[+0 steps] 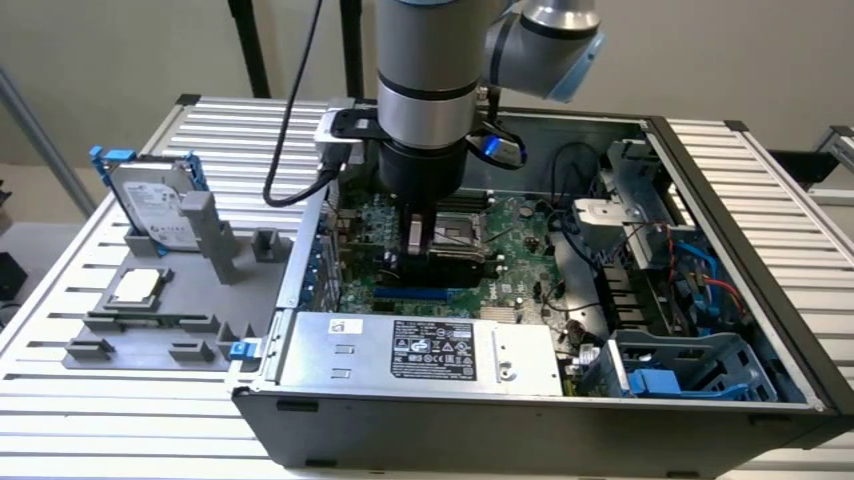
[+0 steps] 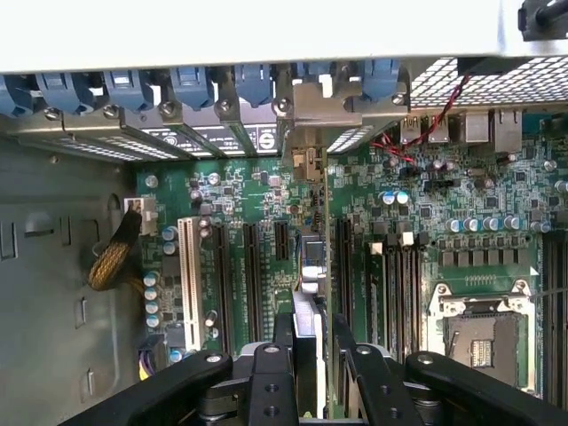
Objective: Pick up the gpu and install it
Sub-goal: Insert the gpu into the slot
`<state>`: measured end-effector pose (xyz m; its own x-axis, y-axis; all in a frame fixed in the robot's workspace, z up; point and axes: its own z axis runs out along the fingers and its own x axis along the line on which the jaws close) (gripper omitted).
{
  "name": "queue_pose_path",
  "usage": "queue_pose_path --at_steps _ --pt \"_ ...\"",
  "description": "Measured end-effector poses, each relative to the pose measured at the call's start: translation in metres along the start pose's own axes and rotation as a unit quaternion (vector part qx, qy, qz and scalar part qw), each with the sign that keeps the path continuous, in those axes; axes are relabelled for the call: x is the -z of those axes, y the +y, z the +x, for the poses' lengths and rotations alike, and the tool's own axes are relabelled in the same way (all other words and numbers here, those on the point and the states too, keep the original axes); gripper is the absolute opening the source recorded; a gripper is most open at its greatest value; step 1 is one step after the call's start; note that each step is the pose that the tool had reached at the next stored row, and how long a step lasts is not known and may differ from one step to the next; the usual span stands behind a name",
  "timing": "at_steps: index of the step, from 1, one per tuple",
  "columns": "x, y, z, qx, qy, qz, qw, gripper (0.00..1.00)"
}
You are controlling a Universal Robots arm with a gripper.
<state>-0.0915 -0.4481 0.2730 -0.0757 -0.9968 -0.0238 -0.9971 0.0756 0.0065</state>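
Observation:
The gpu point(image 2: 309, 266) stands on edge between my gripper's fingers point(image 2: 283, 342), its thin top edge running toward the case's rear wall. Its silver end bracket point(image 2: 302, 114) sits at the rear slot opening, under the row of blue latches. The card hangs in line with a black expansion slot on the green motherboard point(image 2: 240, 191); I cannot tell whether it is seated. My gripper point(image 2: 312, 368) is shut on the card. In the exterior view the gripper point(image 1: 438, 262) is low inside the open computer case point(image 1: 747, 250), over the motherboard's middle.
A white slot point(image 2: 189, 275) and further black slots lie beside the card. The CPU socket point(image 2: 479, 333) is close by. A power supply point(image 1: 427, 350) fills the case's near side. Outside, on the exterior view's left, a grey fixture holds a blue-framed hard drive point(image 1: 154, 200) and a CPU chip point(image 1: 136, 287).

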Motion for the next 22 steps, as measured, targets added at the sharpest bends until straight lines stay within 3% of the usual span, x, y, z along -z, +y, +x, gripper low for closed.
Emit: queue_pose_path --at_steps 12,22 --pt "-0.0095 0.0062 -0.002 0.000 0.0002 -0.0007 1.0000 0.28" --pt "-0.0108 0.0036 -0.004 0.000 0.0001 -0.0014 1.0000 0.28"
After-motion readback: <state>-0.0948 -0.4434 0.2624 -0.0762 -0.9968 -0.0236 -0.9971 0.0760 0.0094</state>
